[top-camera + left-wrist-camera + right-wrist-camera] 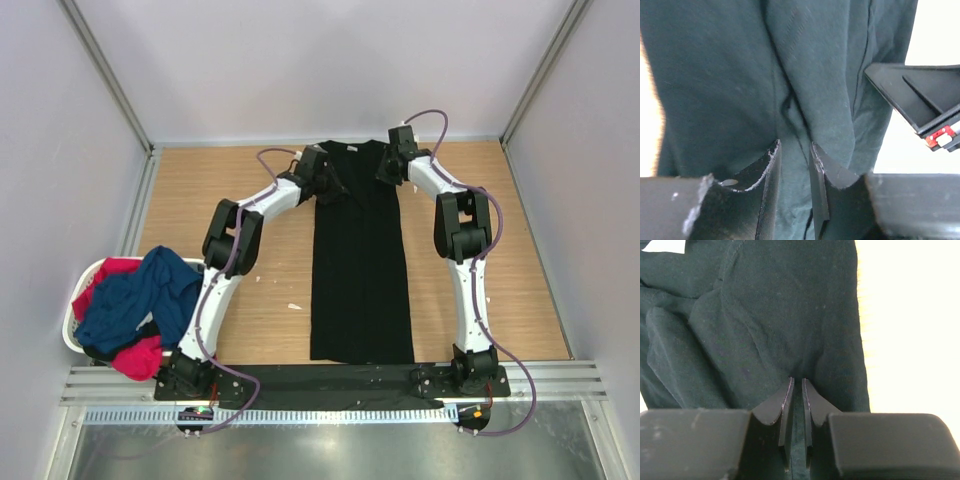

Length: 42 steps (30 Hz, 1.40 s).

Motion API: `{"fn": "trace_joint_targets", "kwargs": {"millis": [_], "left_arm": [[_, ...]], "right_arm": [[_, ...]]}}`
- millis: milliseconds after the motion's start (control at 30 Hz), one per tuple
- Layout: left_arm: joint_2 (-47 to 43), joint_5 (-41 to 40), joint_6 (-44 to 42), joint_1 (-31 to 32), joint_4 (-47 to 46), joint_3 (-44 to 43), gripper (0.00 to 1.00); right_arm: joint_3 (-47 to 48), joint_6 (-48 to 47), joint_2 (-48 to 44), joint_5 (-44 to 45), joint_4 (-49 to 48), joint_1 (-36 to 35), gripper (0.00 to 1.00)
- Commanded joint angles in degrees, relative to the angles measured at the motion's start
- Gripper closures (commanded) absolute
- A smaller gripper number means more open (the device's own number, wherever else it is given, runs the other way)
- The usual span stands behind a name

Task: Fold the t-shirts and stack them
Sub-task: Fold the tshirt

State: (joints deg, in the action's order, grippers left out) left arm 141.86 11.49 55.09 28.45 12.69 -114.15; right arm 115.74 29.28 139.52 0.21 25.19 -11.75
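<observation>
Top external view: the black t-shirt (360,270) lies on the wooden table (230,190) between the two arms as a long narrow strip. Its sides look turned in, its hem end is toward the arm bases and its collar end is toward the far wall.
Left wrist view: the left gripper (795,150) has its jaws drawn close together with a ridge of dark cloth running up between them. I judge it has yet to pinch the black t-shirt near the collar end.
Right wrist view: the right gripper (798,382) is all but closed, leaving only a thin slot with dark cloth in it. It has hold of the same shirt by its edge, with bare table beside it.
Gripper placing: both sit at the far end of the strip, the left over the middle of its width and the right near its right edge.
Waiting shirts: the navy blue t-shirt (140,295) and the red-pink t-shirt (118,268) are bundled, unfolded, in the white laundry basket (72,325) at the left edge. They spill over its rim.
Done so far: the lengthwise folds on the black shirt look made.
Left to do: the strip looks ready to be folded end to end, collar toward hem. After that, two more shirts need folding and stacking. No stack is visible, so I would put the task at an early stage.
</observation>
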Motion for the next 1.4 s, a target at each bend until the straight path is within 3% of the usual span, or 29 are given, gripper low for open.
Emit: {"fn": "trace_joint_targets", "kwargs": {"millis": [0, 500, 733, 867, 933, 1100, 1200, 1233, 1367], "left_arm": [[0.43, -0.41, -1.04, 1.26, -0.65, -2.13, 0.69], [2.72, -3.04, -0.16, 2.75, 0.32, -4.59, 0.72], [-0.27, -7.61, 1.77, 3.54, 0.06, 0.32, 0.80], [-1.06, -8.41, 4.58, 3.63, -1.60, 2.70, 0.91], [-1.50, -8.15, 5.20, 3.63, -2.84, 4.01, 0.90], [-2.55, -8.67, 5.73, 3.63, -5.13, 5.42, 0.67], [-4.48, -9.81, 6.69, 3.63, -7.76, 8.58, 0.64], [-4.92, -9.99, 6.87, 3.63, -8.81, 9.37, 0.66], [-5.19, -9.90, 7.14, 3.63, -9.79, 10.09, 0.93]], "right_arm": [[-3.33, -0.27, 0.14, 1.02, 2.85, 0.41, 0.82], [-4.65, -1.15, -0.92, 0.58, 2.67, 0.76, 0.82], [-5.00, -1.24, -0.92, 0.58, 2.76, 1.02, 0.82], [-4.74, -1.33, -0.83, 0.50, 2.93, 1.11, 0.82], [-4.65, -1.33, -0.74, 0.58, 3.02, 1.20, 0.82], [-4.74, -1.59, -0.83, 0.58, 3.29, 1.29, 0.82], [-4.83, -1.68, -0.83, 0.58, 3.46, 1.46, 0.82], [-5.00, -1.59, -0.83, 0.67, 3.38, 1.38, 0.82], [-4.91, -1.50, -0.66, 0.58, 3.37, 1.55, 0.82]]}}
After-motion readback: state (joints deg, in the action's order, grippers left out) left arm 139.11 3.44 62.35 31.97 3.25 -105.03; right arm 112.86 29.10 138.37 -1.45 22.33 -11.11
